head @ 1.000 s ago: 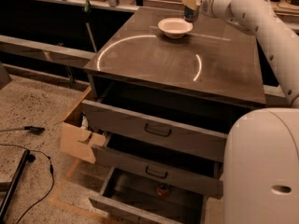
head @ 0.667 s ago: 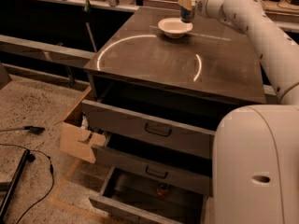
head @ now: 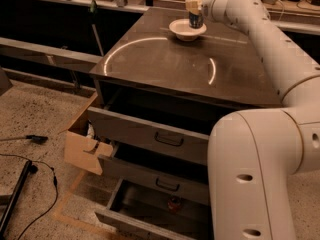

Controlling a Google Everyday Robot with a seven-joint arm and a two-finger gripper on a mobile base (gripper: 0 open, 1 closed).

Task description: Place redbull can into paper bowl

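The white paper bowl (head: pixel 187 30) sits at the far side of the dark cabinet top (head: pixel 165 64). My gripper (head: pixel 195 8) is right over the bowl's right half, at the end of the white arm (head: pixel 265 39) that reaches in from the right. It is opening around the redbull can (head: pixel 196 20), which stands upright with its dark blue lower end down inside the bowl's rim. I cannot tell whether the can's base touches the bowl. The gripper hides the can's upper part.
Three drawers hang open at the cabinet's front: top (head: pixel 150 129), middle (head: pixel 160 181) and bottom (head: pixel 135 216), with a small reddish can-like object (head: pixel 174 203) in the bottom one. A cardboard box (head: pixel 82 149) stands at the left. Cables (head: pixel 30 184) lie on the floor.
My gripper has moved left and down with the can, from beside the bowl's right edge to over the bowl. The can's lower end now sits within the rim.
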